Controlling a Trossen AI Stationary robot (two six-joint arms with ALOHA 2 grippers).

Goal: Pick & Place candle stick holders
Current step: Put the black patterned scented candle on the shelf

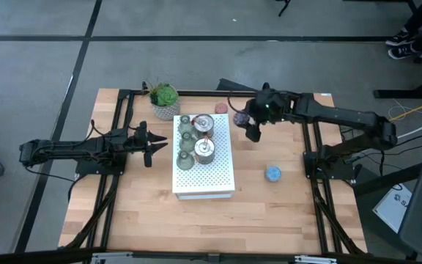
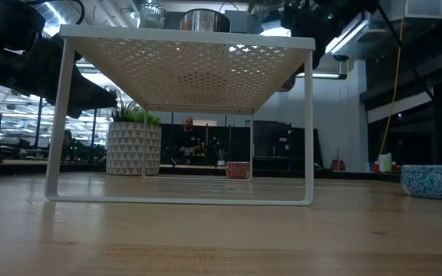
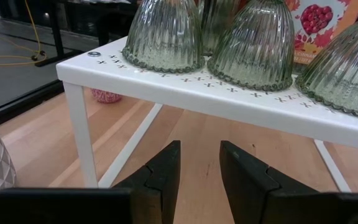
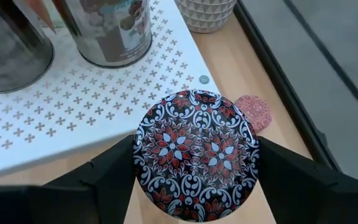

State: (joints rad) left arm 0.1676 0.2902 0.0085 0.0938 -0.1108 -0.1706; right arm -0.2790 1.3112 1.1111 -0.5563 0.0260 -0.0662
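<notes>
Between the fingers of the right pincer [image 4: 194, 163], a round candle stick holder [image 4: 194, 155] is held above the table [image 1: 138, 220], just beside the far right corner of the white perforated box [image 1: 218, 183]. Its face is patterned in red, white and blue flowers on black; from above it looks purple. The fingers are spread wide against its sides.

On the box, three olive-green ribbed glass holders [image 1: 185, 143] are lined up along the left side, and two silvery metal holders [image 1: 204, 137] are set beside them. One pink holder [image 1: 220, 108] and one blue holder [image 1: 272, 174] are left on the table.

A green plant in a white pot [image 1: 165, 100] is placed by the box's far left corner. The left pincer [image 1: 157, 144] is parked left of the box, fingers slightly parted and empty.
</notes>
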